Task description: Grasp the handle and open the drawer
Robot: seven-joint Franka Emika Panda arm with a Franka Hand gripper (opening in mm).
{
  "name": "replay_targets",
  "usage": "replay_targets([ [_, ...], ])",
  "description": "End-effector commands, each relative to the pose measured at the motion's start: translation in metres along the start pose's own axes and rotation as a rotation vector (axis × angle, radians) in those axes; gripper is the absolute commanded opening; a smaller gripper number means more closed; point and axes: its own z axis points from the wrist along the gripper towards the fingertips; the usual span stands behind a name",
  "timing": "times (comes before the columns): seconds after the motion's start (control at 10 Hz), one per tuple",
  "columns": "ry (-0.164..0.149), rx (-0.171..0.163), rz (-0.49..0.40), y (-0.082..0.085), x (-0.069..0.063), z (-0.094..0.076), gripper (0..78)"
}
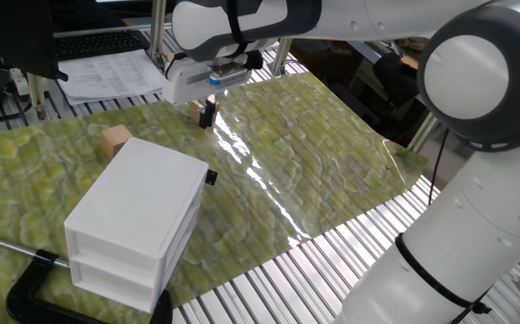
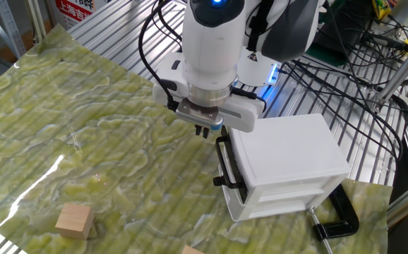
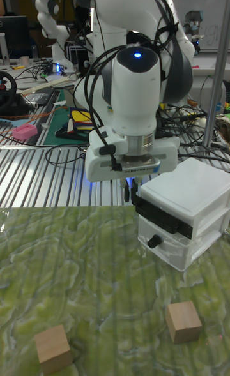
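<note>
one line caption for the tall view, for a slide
Robot arm's white two-finger hand hovers by the top front corner of the white two-drawer plastic cabinet, two tan wooden cubes on the green patterned mat.

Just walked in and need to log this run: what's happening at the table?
A Franka arm is working at a white two-drawer cabinet on a green mat. Its gripper hangs just off the top front corner of the cabinet, holding nothing. The black handle on the upper drawer is untouched, and both drawers look closed. Two wooden cubes sit apart on the mat.

light: bright, even | glare: streak on green mat [image 1: 251, 166] | focus: sharp, background perhaps softer
</note>
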Motion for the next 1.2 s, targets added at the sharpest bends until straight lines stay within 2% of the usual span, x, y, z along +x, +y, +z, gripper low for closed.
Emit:
replay_targets([
  [0.1,-0.002,-0.003,-0.01,0.002,0.0,-0.001,77.4],
  [1.1,-0.002,-0.003,-0.01,0.002,0.0,-0.001,77.4],
  [1.2,-0.003,-0.008,-0.039,0.048,-0.004,0.033,77.4],
])
